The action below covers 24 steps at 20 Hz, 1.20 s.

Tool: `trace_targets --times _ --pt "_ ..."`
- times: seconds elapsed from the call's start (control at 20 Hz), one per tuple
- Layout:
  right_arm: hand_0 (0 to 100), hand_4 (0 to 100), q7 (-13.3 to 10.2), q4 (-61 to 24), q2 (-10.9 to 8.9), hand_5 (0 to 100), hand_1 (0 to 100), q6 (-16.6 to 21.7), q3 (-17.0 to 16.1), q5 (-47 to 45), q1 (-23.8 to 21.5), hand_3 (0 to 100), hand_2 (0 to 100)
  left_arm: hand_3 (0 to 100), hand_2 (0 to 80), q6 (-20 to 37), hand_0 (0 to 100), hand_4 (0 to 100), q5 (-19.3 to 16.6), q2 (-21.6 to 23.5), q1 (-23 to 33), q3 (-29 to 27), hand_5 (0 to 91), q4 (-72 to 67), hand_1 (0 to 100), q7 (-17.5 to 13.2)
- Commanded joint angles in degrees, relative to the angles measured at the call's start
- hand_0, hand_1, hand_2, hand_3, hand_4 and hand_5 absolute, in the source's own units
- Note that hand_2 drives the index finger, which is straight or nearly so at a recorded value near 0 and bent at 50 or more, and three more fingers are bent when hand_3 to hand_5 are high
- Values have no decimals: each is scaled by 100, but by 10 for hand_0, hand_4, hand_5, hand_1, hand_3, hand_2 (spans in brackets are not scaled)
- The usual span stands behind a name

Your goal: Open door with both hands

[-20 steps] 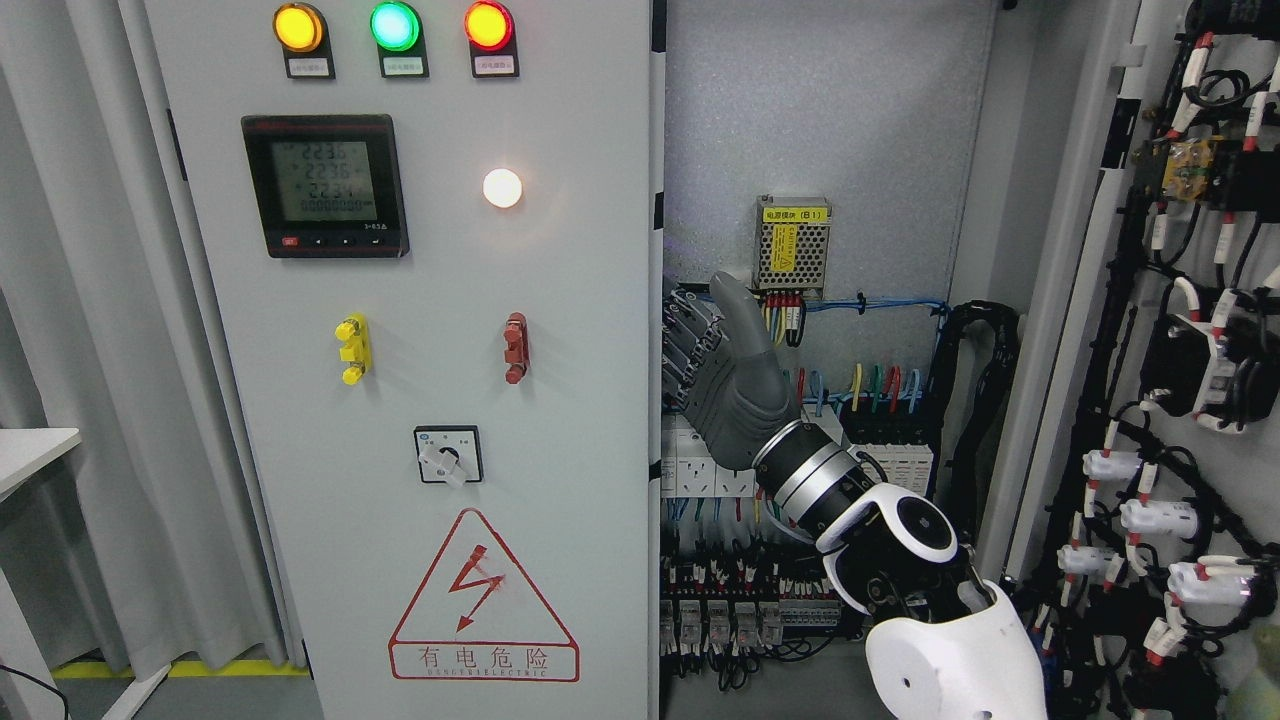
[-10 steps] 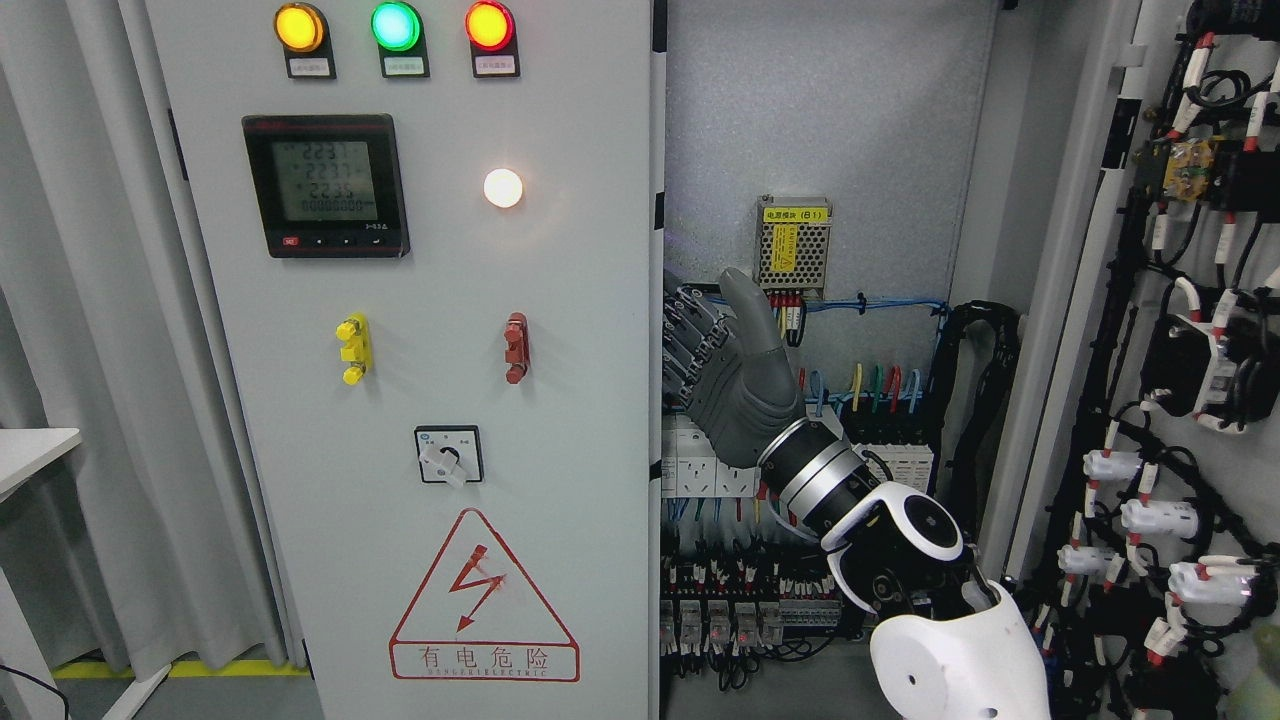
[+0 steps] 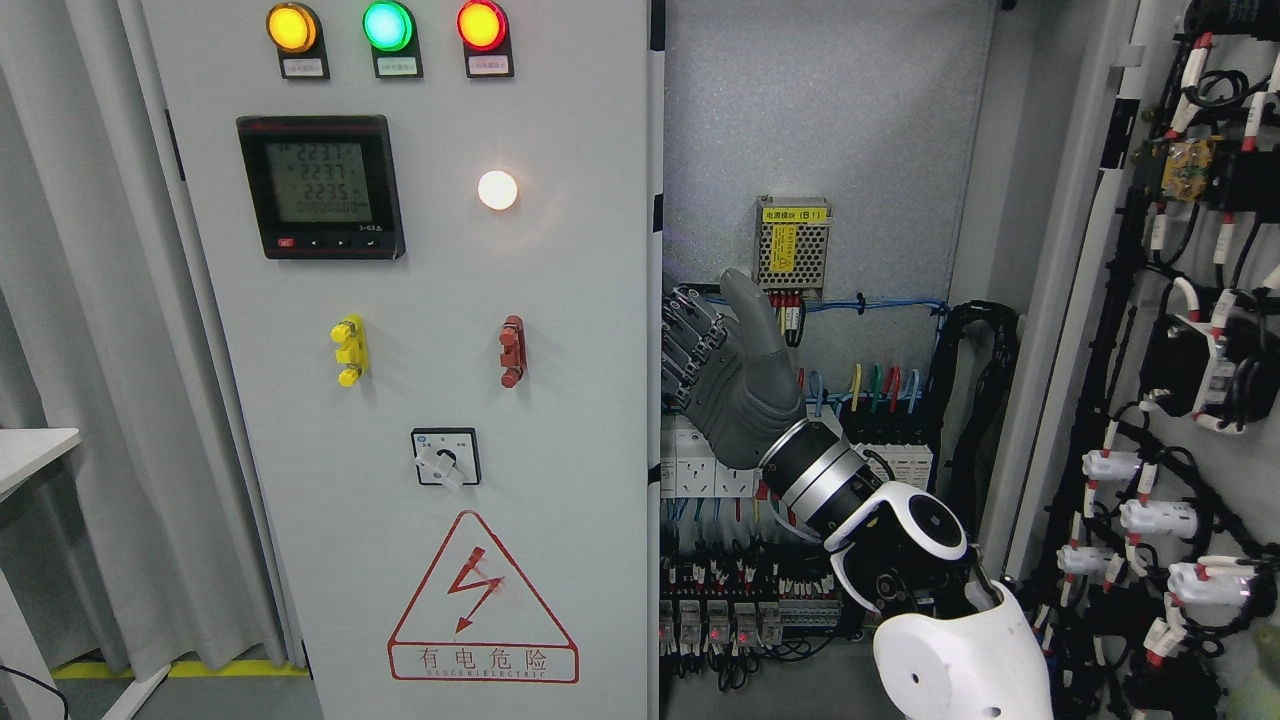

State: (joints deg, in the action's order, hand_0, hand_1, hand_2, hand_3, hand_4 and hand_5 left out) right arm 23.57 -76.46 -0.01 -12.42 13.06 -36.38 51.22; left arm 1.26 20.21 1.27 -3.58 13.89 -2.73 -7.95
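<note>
Right door swung wide, left door [image 3: 400, 400] not yet open.
I've got the right robot hand [image 3: 735, 375] at the left door's free edge, fingers [image 3: 685, 340] hooked on it, thumb raised; that door remains to pull open. Left robot hand out of view.

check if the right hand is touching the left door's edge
Touching: the head view shows the right hand's fingers hooked round the left door's right edge.
</note>
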Motion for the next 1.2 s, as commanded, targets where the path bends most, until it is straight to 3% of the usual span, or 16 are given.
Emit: trace_targets --times 0.0,1.15 --pt "219 0 8 8 1 0 0 -6 -23 -9 -7 0 0 28 28 -3 290 33 0 75 -2 8 0 9 0 -4" --pt "219 0 60 -255 1 0 0 126 -5 -9 -156 0 0 28 28 -3 290 33 -9 84 -46 8 0 0 0 -4"
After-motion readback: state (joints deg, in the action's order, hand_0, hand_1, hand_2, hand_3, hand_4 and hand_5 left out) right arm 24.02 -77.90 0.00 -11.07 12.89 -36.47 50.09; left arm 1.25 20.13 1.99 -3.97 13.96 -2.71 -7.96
